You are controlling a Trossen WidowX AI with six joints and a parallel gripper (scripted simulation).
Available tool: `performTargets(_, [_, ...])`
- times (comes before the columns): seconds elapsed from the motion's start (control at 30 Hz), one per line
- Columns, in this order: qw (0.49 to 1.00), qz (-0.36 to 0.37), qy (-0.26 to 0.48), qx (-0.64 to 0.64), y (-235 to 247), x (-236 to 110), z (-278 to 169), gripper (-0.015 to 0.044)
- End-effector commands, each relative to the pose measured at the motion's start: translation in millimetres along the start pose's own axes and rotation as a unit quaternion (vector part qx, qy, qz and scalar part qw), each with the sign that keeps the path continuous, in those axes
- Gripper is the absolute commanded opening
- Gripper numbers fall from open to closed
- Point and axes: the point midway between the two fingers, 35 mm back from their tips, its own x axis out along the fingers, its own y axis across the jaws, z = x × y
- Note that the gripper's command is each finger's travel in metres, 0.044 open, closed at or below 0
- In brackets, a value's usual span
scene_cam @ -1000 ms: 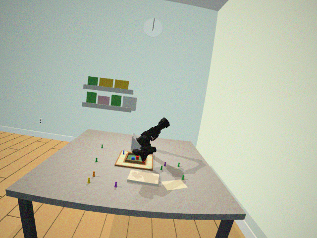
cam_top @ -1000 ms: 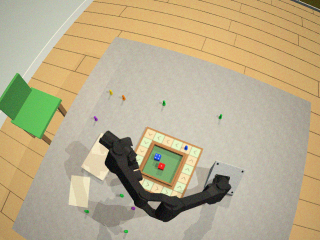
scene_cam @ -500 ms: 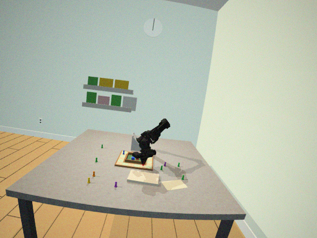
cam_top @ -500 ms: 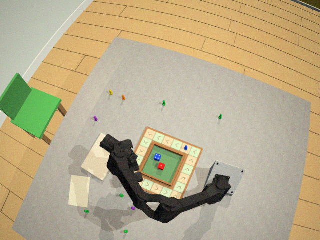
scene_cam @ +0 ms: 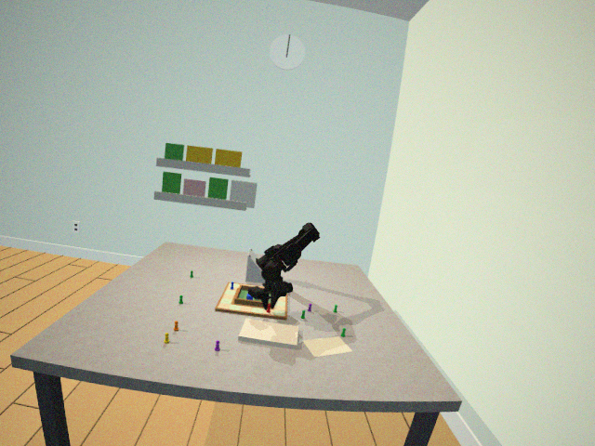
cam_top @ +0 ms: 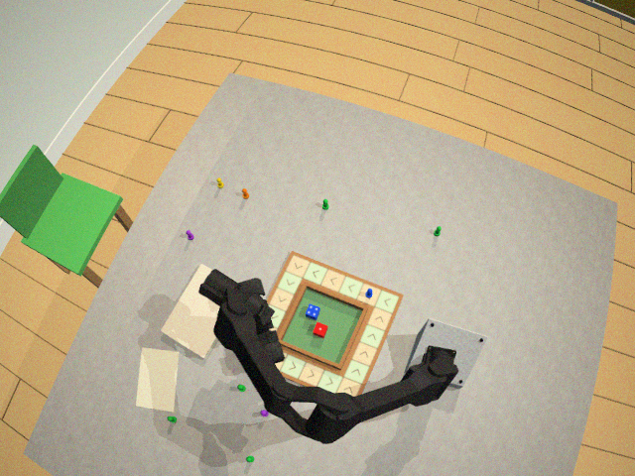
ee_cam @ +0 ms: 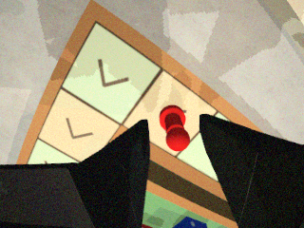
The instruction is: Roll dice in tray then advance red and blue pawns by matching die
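The square board [cam_top: 380, 317] [scene_cam: 224, 305] [ee_cam: 59, 75] has a track of arrow squares around a green tray [cam_top: 340, 316]. The blue die [cam_top: 313, 310] and the red die [cam_top: 320, 329] lie in the tray. The blue pawn [cam_top: 368, 293] [scene_cam: 231, 284] stands on the far row of the track. The red pawn [ee_cam: 174, 128] [scene_cam: 268, 308] stands upright on a cream track square; in the overhead view the arm hides it. My gripper [ee_cam: 174, 123] [scene_cam: 269, 301] is low over the board, open, with a finger on each side of the red pawn and a gap on both sides.
Two cream cards [cam_top: 189, 313] [cam_top: 156, 379] lie left of the board. Spare pawns stand around: yellow [cam_top: 219, 182], orange [cam_top: 245, 192], purple [cam_top: 190, 234], green [cam_top: 324, 203] [cam_top: 437, 230], and several by my arm's elbow [cam_top: 240, 388]. A green chair [cam_top: 51, 209] stands off the table.
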Motion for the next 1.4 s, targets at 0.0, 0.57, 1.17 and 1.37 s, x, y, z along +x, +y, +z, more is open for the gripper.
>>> performTargets(0.0, [1.0,0.0,0.0,-0.001,0.3,-0.2,0.4,0.0263])
performTargets(0.57, [0.999,0.0,0.004,0.034,-6.1,-48.2,-12.9,0.0387])
performTargets(1.17, [0.773,-0.005,0.007,0.634,-22.5,-54.8,-253.4,0.02])
performTargets(1.37, [0.772,-0.005,0.007,0.635,-17.5,-54.7,-256.8,0.02])
